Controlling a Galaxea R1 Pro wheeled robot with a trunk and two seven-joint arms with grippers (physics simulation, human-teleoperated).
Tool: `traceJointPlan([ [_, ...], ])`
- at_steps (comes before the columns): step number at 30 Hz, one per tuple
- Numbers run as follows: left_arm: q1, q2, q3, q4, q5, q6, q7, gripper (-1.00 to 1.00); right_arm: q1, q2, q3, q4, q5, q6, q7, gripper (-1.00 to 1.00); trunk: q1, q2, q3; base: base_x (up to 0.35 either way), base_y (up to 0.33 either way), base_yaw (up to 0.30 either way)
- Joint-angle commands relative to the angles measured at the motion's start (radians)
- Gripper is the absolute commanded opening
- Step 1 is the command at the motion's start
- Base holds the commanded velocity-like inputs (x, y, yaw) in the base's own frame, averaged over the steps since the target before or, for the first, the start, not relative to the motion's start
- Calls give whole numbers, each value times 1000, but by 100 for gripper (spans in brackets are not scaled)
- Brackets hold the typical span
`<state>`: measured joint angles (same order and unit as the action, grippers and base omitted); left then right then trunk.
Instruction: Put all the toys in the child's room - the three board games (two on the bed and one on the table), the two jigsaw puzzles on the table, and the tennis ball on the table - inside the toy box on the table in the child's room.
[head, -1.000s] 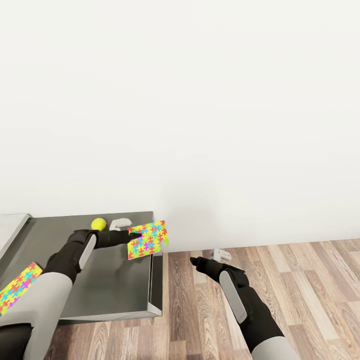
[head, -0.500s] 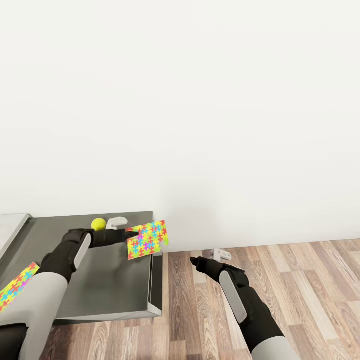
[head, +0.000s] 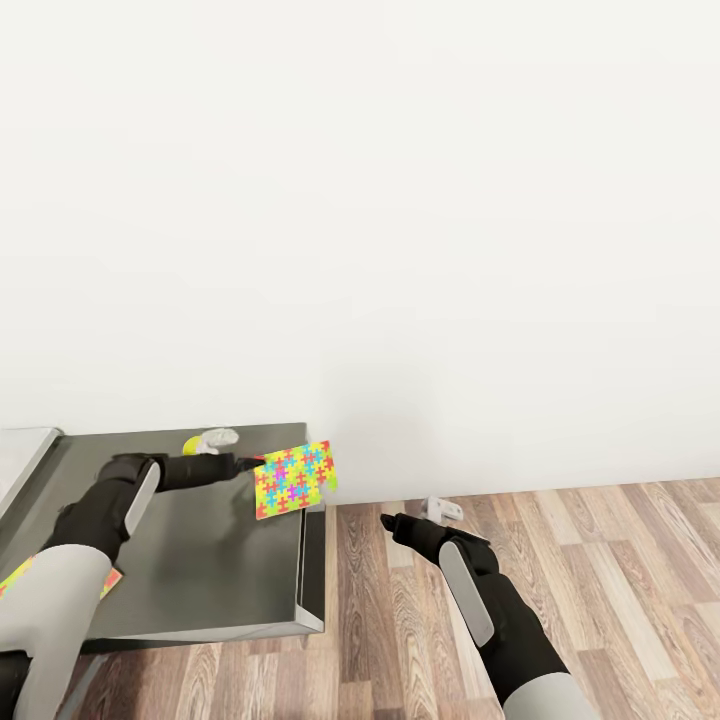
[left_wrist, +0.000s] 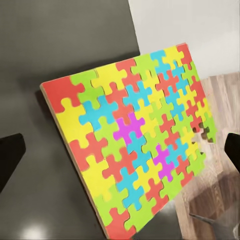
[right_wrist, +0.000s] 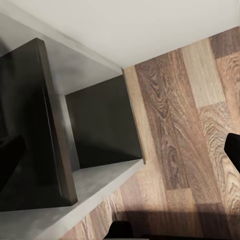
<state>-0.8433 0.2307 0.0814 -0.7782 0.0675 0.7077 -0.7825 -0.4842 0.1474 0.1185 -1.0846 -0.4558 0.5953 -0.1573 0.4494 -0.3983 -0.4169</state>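
A multicolour jigsaw puzzle (head: 295, 478) lies on the dark grey table (head: 220, 560), and its far corner hangs past the table's right edge. My left gripper (head: 252, 463) is open just left of the puzzle's edge, not touching it. In the left wrist view the puzzle (left_wrist: 132, 145) lies ahead between the spread fingertips (left_wrist: 11, 156). The tennis ball (head: 189, 445) peeks out behind my left wrist. A second jigsaw puzzle (head: 12, 580) is mostly hidden under my left forearm. A corner of the light grey toy box (head: 22, 452) shows at the far left. My right gripper (head: 388, 521) hangs open over the floor.
A white wall runs close behind the table. Wood-plank floor (head: 560, 560) stretches to the right of the table. The right wrist view looks at the table's side panel (right_wrist: 102, 125) and the floor (right_wrist: 185, 125) beside it.
My left arm has drawn back to the left, away from the puzzle, which stays put. The wrist now covers most of the tennis ball, and the forearm covers more of the second puzzle.
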Motion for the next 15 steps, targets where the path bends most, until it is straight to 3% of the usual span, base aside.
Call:
traceJointPlan([
  [1,2,4,0,-17,6,18,-19,100,-1,0,1,-1,-11,3,-9,100,1,-2,-2,0,0,0],
  [6,13,11,-1,-71,7,53,-71,100,-1,0,1,-1,-11,3,-9,100,1,-2,-2,0,0,0],
  [12,33,20,-2,-124,4,71,-193,100,-1,0,1,-1,-11,3,-9,100,1,-2,-2,0,0,0],
  [15,38,41,-2,-136,4,74,-271,100,-1,-1,1,-2,-11,3,-9,100,1,-2,-2,0,0,0],
])
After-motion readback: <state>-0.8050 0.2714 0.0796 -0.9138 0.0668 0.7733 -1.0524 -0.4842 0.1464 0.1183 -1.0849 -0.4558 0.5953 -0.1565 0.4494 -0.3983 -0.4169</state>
